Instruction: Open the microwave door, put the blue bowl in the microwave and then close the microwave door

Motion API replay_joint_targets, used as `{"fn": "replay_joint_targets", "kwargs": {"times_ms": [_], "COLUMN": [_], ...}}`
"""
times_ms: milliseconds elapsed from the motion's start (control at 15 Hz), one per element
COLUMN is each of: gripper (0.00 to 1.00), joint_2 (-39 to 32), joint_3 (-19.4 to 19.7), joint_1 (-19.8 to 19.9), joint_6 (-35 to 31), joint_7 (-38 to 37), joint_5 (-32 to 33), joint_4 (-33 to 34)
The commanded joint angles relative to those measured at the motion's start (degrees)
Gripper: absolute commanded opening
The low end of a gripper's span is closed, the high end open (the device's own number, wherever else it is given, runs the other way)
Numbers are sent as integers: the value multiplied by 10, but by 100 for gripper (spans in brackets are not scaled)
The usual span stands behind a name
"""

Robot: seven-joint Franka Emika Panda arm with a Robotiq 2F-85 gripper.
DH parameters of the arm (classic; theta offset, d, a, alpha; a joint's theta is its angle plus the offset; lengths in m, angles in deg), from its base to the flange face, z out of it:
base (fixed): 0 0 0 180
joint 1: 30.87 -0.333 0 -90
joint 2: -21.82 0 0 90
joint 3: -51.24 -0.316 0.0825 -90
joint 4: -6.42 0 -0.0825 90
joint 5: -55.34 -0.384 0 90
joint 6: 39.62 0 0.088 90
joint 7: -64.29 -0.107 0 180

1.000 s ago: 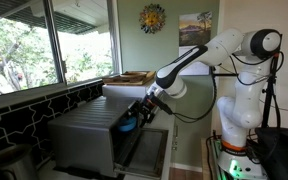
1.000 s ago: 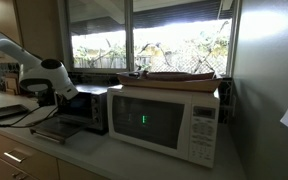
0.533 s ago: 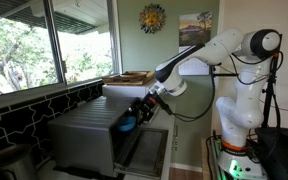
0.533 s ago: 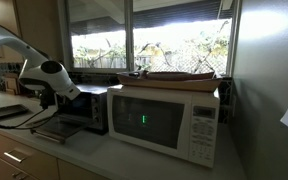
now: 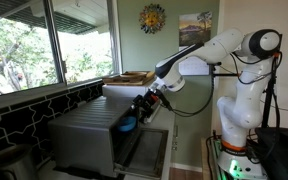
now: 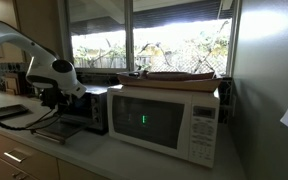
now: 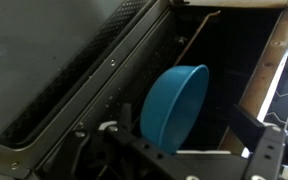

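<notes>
Grey metal microwave [image 5: 82, 135] sits in the lower left of an exterior view, with the microwave door [image 5: 146, 150] folded down at lower centre. You see the blue bowl [image 7: 174, 105] at the centre of the wrist view, inside the dark cavity. Your gripper [image 5: 144, 110] has its jaws spread just beside the bowl, probably not touching it.

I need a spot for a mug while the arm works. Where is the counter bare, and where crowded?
Bare: the counter strip in front of the white microwave. Crowded: the microwave door, down, with the gripper and blue bowl above it. A wooden tray covers the white microwave's top.
</notes>
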Motion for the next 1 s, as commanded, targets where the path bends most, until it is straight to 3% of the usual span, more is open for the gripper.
{"fn": "replay_joint_targets", "kwargs": {"times_ms": [0, 467, 933], "gripper": [100, 100, 100], "joint_2": [33, 42, 9], "joint_3": [-11, 20, 55], "joint_1": [85, 184, 213], "joint_6": [114, 275, 311], "joint_7": [-12, 2, 64], "joint_5": [97, 240, 266], "joint_4": [-7, -8, -37]}}
